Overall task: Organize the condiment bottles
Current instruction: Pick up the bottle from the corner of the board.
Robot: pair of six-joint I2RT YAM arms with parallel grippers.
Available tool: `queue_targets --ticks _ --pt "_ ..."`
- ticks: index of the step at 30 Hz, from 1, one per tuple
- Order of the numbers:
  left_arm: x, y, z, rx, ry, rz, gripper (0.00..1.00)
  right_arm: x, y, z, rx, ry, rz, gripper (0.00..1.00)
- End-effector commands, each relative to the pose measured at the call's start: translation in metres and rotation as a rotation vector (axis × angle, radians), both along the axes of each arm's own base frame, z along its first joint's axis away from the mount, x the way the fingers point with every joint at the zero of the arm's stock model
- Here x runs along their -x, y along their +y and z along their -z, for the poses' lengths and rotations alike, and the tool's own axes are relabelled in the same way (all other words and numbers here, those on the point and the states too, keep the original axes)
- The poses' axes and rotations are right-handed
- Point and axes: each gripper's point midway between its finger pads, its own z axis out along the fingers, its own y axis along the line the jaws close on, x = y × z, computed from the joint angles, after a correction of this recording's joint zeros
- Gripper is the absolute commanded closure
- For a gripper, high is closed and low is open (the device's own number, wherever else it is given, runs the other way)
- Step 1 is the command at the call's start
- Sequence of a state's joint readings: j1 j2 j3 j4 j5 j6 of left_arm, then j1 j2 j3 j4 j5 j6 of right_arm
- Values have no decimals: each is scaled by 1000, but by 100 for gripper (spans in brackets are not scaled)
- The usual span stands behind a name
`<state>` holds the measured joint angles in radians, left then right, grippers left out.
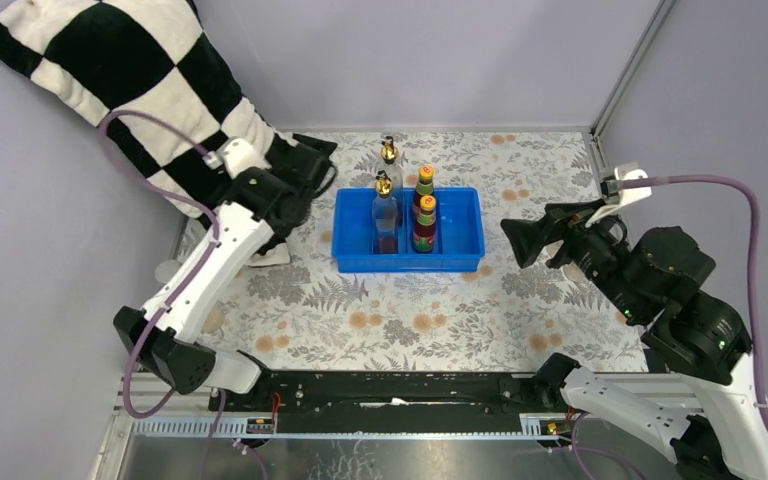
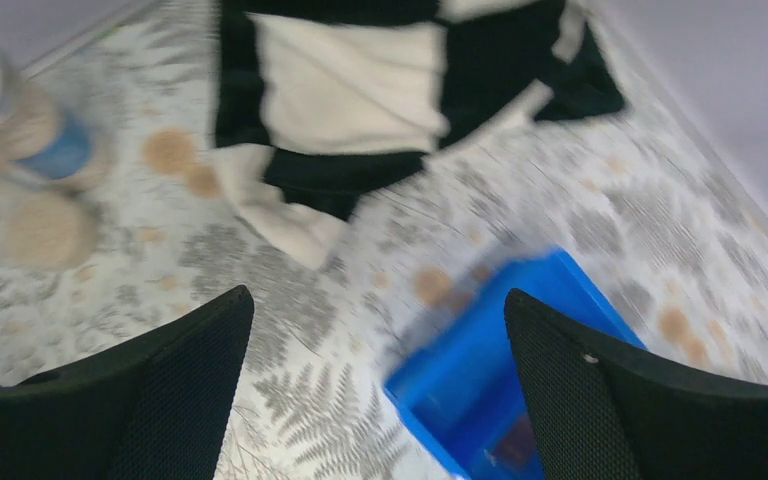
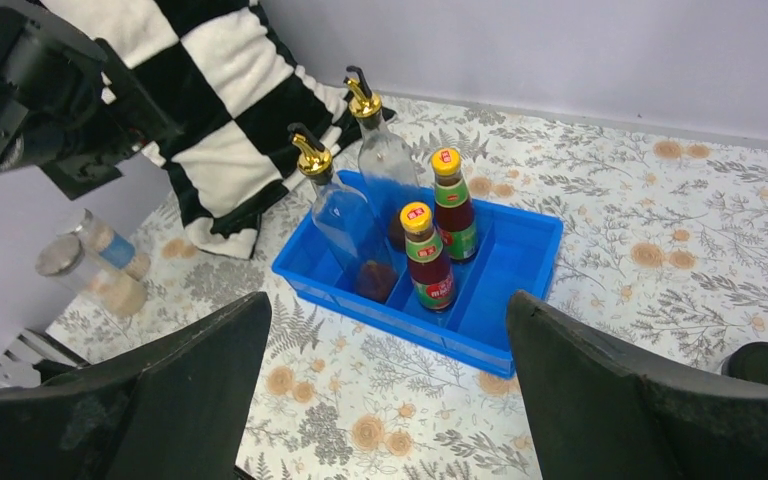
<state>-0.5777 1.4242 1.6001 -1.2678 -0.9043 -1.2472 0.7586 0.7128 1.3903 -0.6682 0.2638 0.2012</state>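
Four bottles trayed, two jars outside.
Two clear gold-spouted bottles (image 3: 345, 225) stand upright in the blue tray's (image 3: 520, 270) left compartment, with two dark orange-capped bottles (image 3: 430, 262) in the next one right. Two silver-lidded jars (image 3: 90, 265) sit together, well left of the tray.

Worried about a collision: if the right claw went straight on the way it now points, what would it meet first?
Probably the checkered pillow or the wall beyond the blue tray, after passing above the orange-capped bottles inside; depth is hard to judge. The right claw is open, holding nothing.

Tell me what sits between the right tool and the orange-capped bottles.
Top view: from the right tool, bare floral tabletop, then the blue tray's empty right compartment, then the orange-capped bottles.
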Motion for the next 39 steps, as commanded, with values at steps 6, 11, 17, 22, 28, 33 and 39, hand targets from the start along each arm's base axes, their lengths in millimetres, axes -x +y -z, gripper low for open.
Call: queue_targets --ticks 6,11,17,22,28,33,39 --pt "37 115 58 74 125 -377 1 -4 11 20 73 1 -50 4" --pt "64 150 73 45 200 -503 1 -3 17 33 90 19 -80 4" --pt "93 187 82 113 175 -578 1 -3 24 40 97 30 -112 4" --pt "98 214 101 118 250 -549 1 -2 26 42 95 32 -124 4" --pt "81 225 113 99 285 -432 1 -1 31 47 91 42 -148 4" --pt "78 237 116 37 302 -411 1 -1 32 49 93 41 -152 4" --pt "72 242 118 53 306 -418 1 -3 35 54 93 43 -157 4"
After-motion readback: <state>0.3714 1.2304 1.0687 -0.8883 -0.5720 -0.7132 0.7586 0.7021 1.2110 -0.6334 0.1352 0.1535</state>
